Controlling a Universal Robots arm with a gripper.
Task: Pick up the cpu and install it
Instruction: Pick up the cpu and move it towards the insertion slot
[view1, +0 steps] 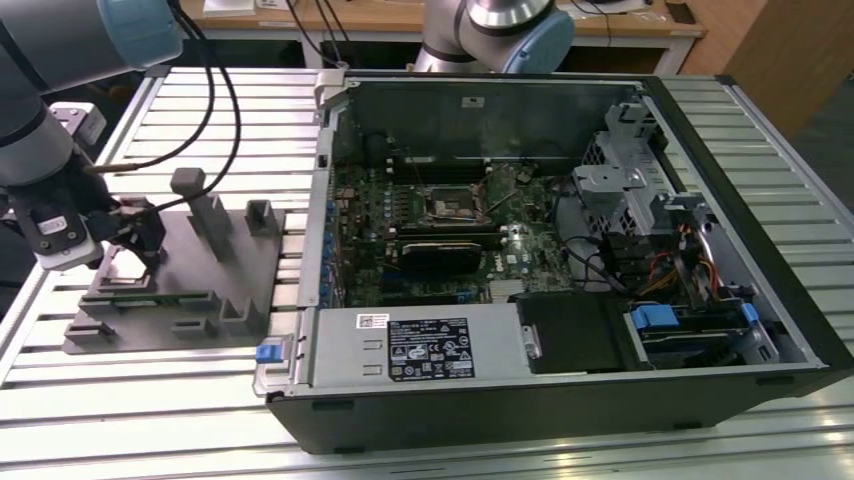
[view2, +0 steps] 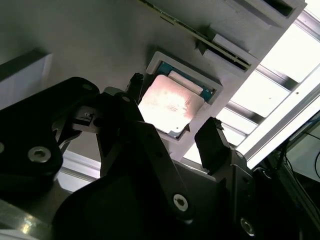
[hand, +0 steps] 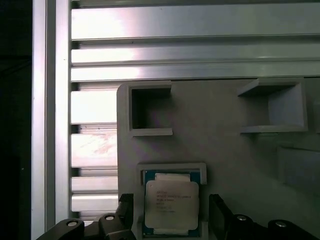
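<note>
Gripper (hand: 171, 212) fingers (view2: 215, 142) apart, one on each side of the cpu (hand: 171, 204), not closed on it; whether a tip touches the chip edge is hard to make out in both wrist views. Finger bases and the cpu's nearer edge are cut off in the first wrist view. The cpu (view2: 170, 106) lies flat, silvery top up, in a raised-rim square recess of the grey fixture (hand: 220, 145); glare washes out its top in the second wrist view. In the exterior view the gripper (view1: 138, 250) sits low over the fixture (view1: 227, 275) at the exterior view's left, its body hiding most of the recess. The fixture rests on the slatted aluminium table (view1: 134, 420). Beside it, toward the exterior view's right, an open computer case (view1: 767, 240) lies on its side, the dark socket (view1: 451, 203) on its board uncovered. Farther back, an arm segment (view1: 501, 30) is cut by the frame edge.
</note>
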